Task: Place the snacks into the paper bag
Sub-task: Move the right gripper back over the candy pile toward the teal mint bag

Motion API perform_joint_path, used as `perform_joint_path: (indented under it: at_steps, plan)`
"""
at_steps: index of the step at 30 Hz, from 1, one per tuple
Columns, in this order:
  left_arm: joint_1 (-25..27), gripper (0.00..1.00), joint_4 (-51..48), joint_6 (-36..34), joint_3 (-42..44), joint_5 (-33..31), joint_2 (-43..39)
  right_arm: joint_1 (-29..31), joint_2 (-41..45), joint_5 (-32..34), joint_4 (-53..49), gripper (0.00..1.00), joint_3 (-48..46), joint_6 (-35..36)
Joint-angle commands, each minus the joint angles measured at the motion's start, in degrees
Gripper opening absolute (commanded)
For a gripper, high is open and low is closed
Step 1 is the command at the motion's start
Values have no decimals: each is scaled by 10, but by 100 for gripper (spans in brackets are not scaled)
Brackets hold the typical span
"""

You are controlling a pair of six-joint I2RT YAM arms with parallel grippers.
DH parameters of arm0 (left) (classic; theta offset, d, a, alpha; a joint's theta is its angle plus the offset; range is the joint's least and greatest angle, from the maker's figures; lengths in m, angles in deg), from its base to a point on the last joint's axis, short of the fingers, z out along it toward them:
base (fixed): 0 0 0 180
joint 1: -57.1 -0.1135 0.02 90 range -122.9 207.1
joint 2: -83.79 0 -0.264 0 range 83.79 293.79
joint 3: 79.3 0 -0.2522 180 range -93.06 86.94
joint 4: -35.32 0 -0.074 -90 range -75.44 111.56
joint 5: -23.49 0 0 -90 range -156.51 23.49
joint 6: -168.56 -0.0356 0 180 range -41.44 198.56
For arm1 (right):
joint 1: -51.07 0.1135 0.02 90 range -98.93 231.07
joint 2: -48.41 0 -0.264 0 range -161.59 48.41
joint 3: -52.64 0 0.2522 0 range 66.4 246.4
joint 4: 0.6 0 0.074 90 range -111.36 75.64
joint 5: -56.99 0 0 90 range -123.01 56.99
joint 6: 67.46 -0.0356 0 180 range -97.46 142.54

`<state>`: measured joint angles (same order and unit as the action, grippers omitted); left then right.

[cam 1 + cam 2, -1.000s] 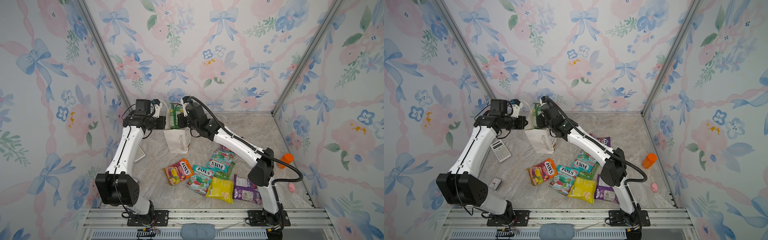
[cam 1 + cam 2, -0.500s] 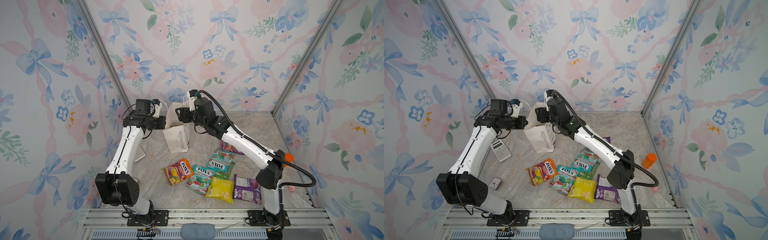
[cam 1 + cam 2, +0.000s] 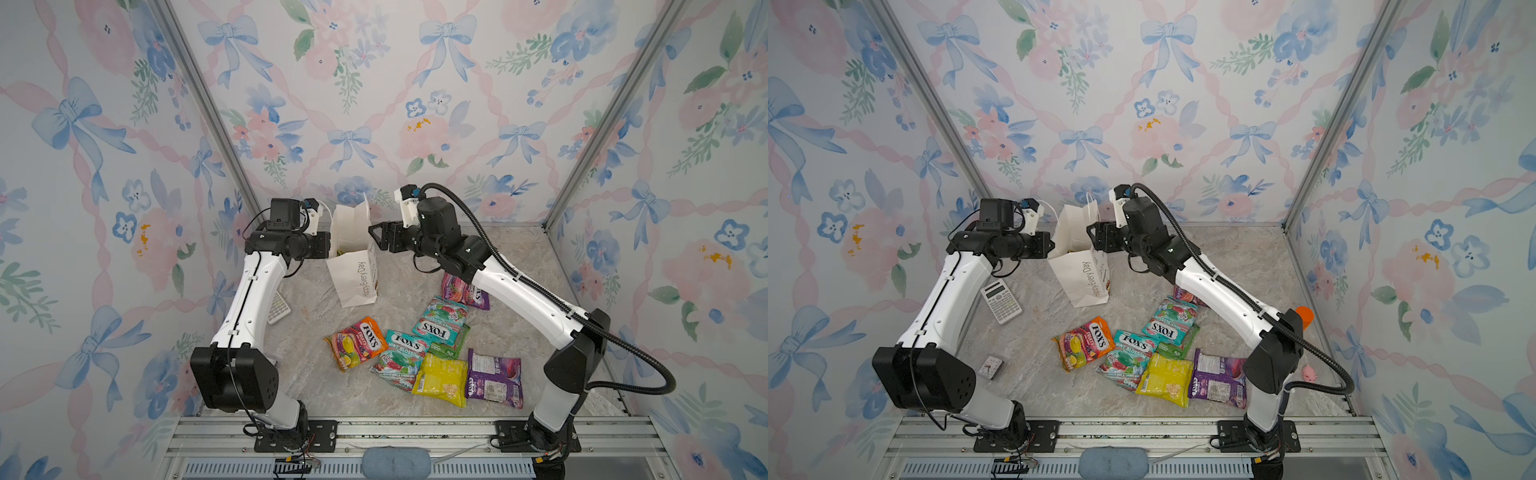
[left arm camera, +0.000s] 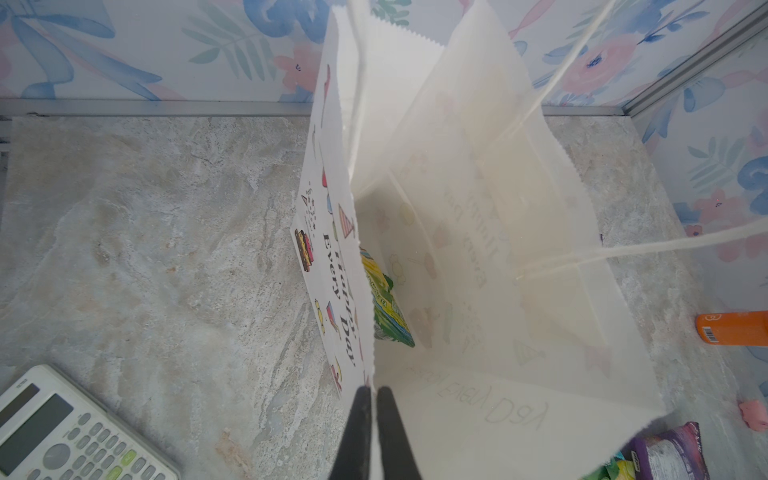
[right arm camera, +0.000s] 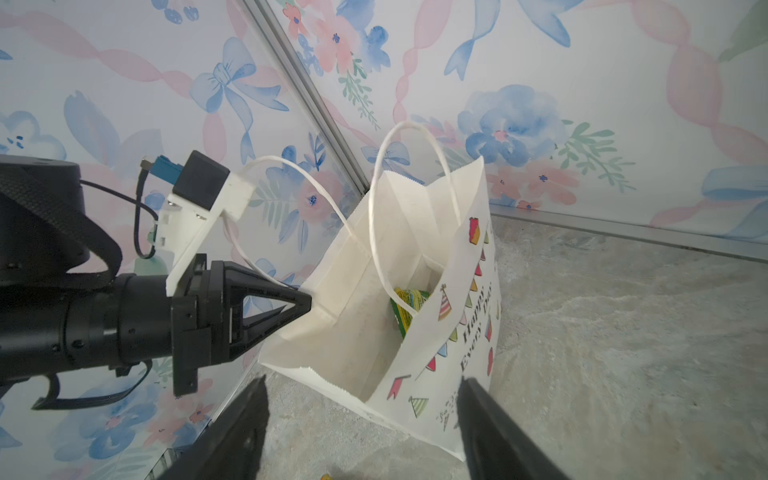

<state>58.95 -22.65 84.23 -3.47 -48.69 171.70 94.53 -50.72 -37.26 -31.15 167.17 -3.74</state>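
where the left wall meets the table [image 3: 1034,374], a calculator [image 3: 1000,301] and a small clock [image 3: 990,367] lie flat with bare surface around them. room is tight at the back, since the paper bag [image 3: 353,274] stands near the rear wall; the widest bare stretch is the back right of the table.

the left arm rises from the front rail, bends at the elbow and reaches level toward the bag's left side. the left gripper [image 4: 371,390] has its jaws pressed together, pinching the bag's rim at a corner.

the bag stands upright near the back middle, mouth open and cord handles raised. it is white, printed "happy every day" with small coloured flags and party hats. a green packet [image 4: 386,311] lies inside against the printed wall.

on the bag's right, the right gripper [image 3: 374,239] hovers near the rim, jaws spread wide with nothing between them. its arm slopes down from there to the front right rail.

the other snacks [image 3: 401,353] lie on the table in a loose overlapping cluster in front of the bag, toward the right: an orange packet [image 3: 357,343], two teal ones, a green one, a yellow packet [image 3: 442,378] and a purple packet [image 3: 494,376]. another purple one sits partly under the right forearm.

an orange bottle [image 3: 1304,316] and a pink pig toy [image 3: 1308,373] sit by the right wall.
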Motion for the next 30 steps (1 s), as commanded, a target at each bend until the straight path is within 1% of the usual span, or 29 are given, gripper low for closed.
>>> perform_joint_path:
  at_steps: [1, 5, 10, 13, 16, 17, 19, 20, 24, 30]
  plan:
    - [-4, 0, 6, 4, 6, -1, -2, -18, 74, -12, -7, 73, -81, -12]
    - [-5, 0, 7, 4, 7, -7, -2, -39, 153, 8, -27, 74, -213, -31]
    - [-10, 0, 9, 5, 8, -12, -3, -69, 222, 50, -85, 76, -342, -53]
    - [-11, 0, 12, 6, 10, -13, -5, -84, 258, 67, -112, 81, -410, -77]
    - [-11, 0, 13, 6, 10, -13, -3, -91, 283, 86, -132, 91, -464, -91]
    - [-11, 0, 12, 6, 9, -13, -4, -94, 288, 87, -132, 91, -480, -110]
    - [-12, 0, 12, 6, 10, -14, -2, -103, 294, 80, -125, 92, -509, -127]
    - [-12, 0, 12, 6, 10, -14, -2, -109, 296, 70, -115, 92, -522, -133]
    - [-13, 0, 12, 7, 11, -13, -2, -137, 300, 26, -63, 86, -573, -167]
    - [-13, 0, 16, 8, 10, -11, -5, -165, 270, -21, -5, 70, -607, -192]
